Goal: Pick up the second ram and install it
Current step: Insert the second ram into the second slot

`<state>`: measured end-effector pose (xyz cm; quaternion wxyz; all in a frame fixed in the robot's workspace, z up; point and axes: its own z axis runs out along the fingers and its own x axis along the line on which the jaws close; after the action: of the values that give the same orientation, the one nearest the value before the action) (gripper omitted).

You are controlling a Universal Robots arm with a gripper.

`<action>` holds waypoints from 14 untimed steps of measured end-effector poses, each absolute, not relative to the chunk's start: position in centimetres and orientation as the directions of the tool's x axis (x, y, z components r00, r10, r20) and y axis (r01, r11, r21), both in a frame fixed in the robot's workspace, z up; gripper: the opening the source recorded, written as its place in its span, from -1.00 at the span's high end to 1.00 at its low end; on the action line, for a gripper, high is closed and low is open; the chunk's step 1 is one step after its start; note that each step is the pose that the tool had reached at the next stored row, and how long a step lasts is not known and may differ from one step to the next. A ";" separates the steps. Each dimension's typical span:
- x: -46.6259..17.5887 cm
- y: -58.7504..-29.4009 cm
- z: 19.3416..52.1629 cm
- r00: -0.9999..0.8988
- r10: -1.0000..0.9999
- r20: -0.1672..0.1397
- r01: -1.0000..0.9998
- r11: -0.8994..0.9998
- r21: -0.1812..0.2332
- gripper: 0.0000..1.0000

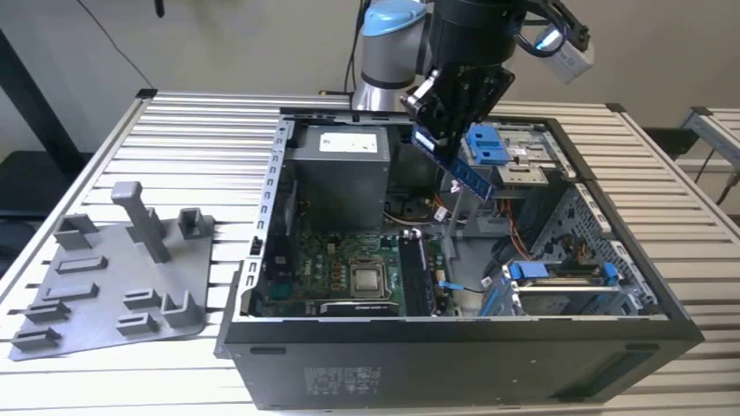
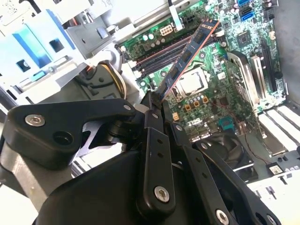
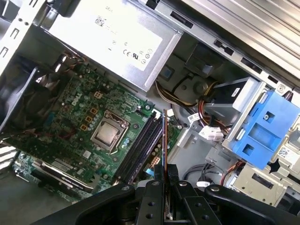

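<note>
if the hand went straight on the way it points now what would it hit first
Probably the long black memory slots on the green motherboard: the slim dark memory stick clamped in the hand sticks out ahead and would touch there first. Depth is unclear, so it could land beside them.

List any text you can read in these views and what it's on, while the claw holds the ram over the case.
No text here can be quoted with confidence.
Power supply label: print and marks, too small to read.
Computer case outer sticker: blurred.
Second ram, held in the claw: markings too small to read.
Motherboard: white lettering, too small to read.
</note>
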<state>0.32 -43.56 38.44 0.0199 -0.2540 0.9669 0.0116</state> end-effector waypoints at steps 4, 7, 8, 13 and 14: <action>0.3 -43.6 38.4 -0.874 -0.484 -0.044 -0.485 0.874 0.012 0.72; 0.3 -43.6 38.4 -0.875 -0.482 -0.044 -0.483 0.876 0.012 0.72; 0.3 -43.6 38.4 -0.876 -0.481 -0.044 -0.482 0.876 0.012 0.72; 0.3 -43.6 38.4 -0.884 -0.465 -0.044 -0.466 0.885 0.012 0.72; 0.3 -43.6 38.4 -0.888 -0.459 -0.044 -0.460 0.888 0.012 0.72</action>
<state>0.32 -43.56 38.39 0.0201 -0.2363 0.9714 0.0113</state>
